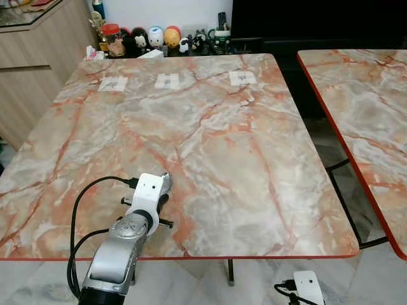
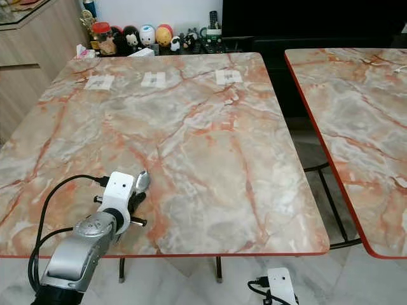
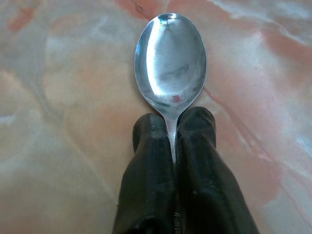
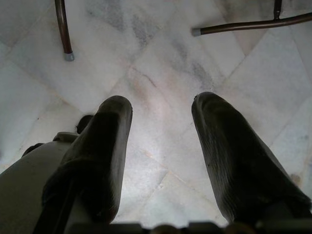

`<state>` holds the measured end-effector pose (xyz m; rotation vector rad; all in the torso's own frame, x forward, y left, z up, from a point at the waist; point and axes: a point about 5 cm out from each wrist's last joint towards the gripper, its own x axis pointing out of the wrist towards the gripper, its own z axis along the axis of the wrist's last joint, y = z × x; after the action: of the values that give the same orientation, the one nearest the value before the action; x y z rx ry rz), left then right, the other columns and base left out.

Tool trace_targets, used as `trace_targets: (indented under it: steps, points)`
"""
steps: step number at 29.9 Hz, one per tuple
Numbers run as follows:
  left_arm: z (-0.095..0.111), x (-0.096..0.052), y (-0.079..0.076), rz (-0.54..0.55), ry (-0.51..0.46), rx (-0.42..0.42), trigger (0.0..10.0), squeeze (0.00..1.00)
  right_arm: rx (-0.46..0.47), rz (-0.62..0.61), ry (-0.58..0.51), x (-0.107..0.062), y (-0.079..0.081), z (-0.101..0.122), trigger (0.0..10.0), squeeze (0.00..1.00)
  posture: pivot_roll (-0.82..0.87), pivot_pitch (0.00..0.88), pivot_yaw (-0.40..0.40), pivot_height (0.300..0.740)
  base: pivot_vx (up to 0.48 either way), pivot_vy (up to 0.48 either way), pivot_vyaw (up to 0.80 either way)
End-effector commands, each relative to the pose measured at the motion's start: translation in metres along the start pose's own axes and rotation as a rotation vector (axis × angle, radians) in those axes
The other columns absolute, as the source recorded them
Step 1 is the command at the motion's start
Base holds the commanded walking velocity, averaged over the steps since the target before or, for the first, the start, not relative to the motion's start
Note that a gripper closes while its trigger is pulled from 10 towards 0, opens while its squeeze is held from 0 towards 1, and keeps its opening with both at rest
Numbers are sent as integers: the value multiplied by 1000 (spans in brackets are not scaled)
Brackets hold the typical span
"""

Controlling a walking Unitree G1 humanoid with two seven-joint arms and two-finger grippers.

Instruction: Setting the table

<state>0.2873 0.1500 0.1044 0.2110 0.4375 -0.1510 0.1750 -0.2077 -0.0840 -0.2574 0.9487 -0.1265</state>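
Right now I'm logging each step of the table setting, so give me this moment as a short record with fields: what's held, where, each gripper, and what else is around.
held item: spoon, metal, bowl forward
left gripper: shut on the spoon's neck, over the near left part of the table
right gripper: open, hanging idle over the floor
table markers: three white paper squares along the far edge
second table: to the right, apart
background: figurines on a shelf behind

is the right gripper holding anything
No, the right gripper hangs open over the floor, with nothing between its two black fingers.
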Motion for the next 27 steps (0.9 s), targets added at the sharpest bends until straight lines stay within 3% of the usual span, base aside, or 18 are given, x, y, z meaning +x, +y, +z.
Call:
trace_targets:
  steps: [1,4,10,13,22,25,26,27]
  points:
    - [-46,0,6,41,200,33,0,0,-8,2,27,-1,0,-8,10000,0,-30,116,-6,740,0,0,0]
    - [-46,0,7,54,191,57,0,0,-9,1,27,-1,0,-8,10000,0,-29,116,-8,740,0,0,0]
    - [-33,-1,12,100,80,46,0,0,-12,1,28,-1,-1,-8,10000,0,-27,114,-9,740,0,0,0]
    - [-34,-1,13,101,86,42,0,0,-14,2,28,-1,-1,-8,10000,0,-26,114,-9,740,0,0,0]
    - [-7,-9,33,228,-131,-116,0,0,-12,1,28,-1,-1,-8,10000,0,-28,114,-8,740,0,0,0]
    - [7,-15,41,256,-224,-133,0,0,-13,2,28,-1,-1,-8,10000,0,-24,116,-9,740,0,0,0]
    - [10,-18,44,264,-254,-142,1569,0,-14,2,28,-1,-1,-8,10000,0,-24,116,-9,740,0,0,0]
    - [10,-18,44,264,-254,-142,1569,0,-14,2,28,-1,-1,-8,10000,0,-24,116,-9,740,0,0,0]
